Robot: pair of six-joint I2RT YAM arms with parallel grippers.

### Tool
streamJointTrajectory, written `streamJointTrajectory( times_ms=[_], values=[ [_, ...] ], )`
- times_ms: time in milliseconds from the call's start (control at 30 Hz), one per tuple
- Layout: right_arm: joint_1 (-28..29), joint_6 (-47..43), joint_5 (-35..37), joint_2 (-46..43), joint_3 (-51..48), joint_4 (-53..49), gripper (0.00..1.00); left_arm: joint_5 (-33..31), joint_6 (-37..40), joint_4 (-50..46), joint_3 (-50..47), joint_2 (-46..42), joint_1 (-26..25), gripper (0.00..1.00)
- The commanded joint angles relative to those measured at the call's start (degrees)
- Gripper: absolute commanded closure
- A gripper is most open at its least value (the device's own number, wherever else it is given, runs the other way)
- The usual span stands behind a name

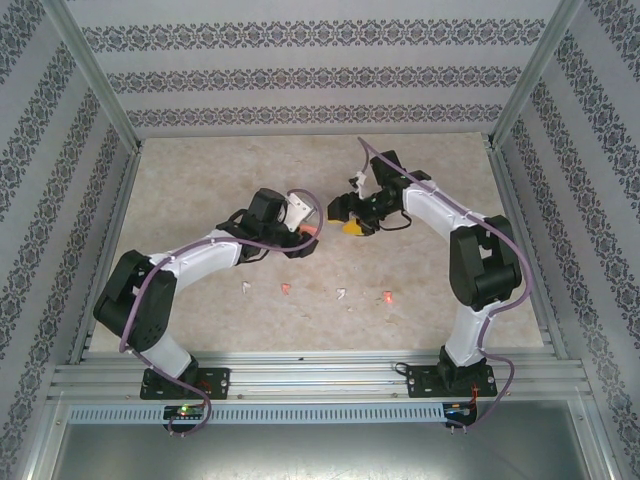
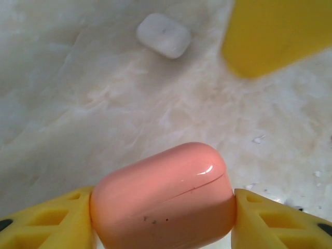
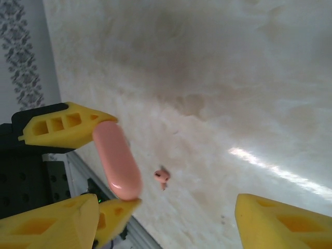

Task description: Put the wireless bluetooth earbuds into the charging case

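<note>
My left gripper (image 2: 163, 207) is shut on a salmon-pink charging case (image 2: 166, 194), its lid closed, pinched between both yellow fingers (image 2: 44, 223). From above, that gripper (image 1: 303, 238) holds the case (image 1: 309, 232) near the table's middle. My right gripper (image 1: 352, 225) hovers close to its right; in the right wrist view it (image 3: 166, 215) stands open with nothing between its fingers, and the pink case (image 3: 116, 161) is to its left. Several earbuds lie in a row nearer the arms: white (image 1: 245, 288), pink (image 1: 286, 288), white (image 1: 342, 294), pink (image 1: 387, 297). One pink earbud (image 3: 162, 177) lies below the right gripper.
A closed white case (image 2: 163, 35) lies on the marble tabletop (image 2: 78, 119) beyond the pink one. A yellow finger of the right gripper (image 2: 270, 36) hangs close by it. Patterned walls (image 1: 320, 75) and a metal frame (image 1: 320, 375) enclose the table.
</note>
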Motion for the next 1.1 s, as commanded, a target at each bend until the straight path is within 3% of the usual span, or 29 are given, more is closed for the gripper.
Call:
streamJointTrajectory(
  times_ms=[0, 500, 667, 900, 1067],
  values=[
    [1.55, -0.94, -4.48, 0.90, 1.51, -1.14, 0.30, 2.83, 3.34, 3.70, -0.46, -1.85, -1.18, 0.42],
    [3.53, -0.29, -9.64, 2.13, 0.88, 1.14, 0.44, 4.34, 2.02, 6.09, -0.49, -3.02, -2.17, 0.42],
    [3.96, -0.17, -10.58, 2.29, 0.86, 1.61, 0.62, 4.19, 2.02, 6.43, -0.41, -3.02, -2.19, 0.41],
    [3.97, -0.59, -12.12, 1.96, 1.30, 1.65, 0.76, 4.08, 1.36, 7.15, -0.26, -2.86, -2.17, 0.39],
    [3.89, -1.41, -12.21, 1.46, 1.58, 1.78, 0.85, 2.59, 0.22, 7.09, -0.03, -3.29, -2.17, 0.28]
  ],
)
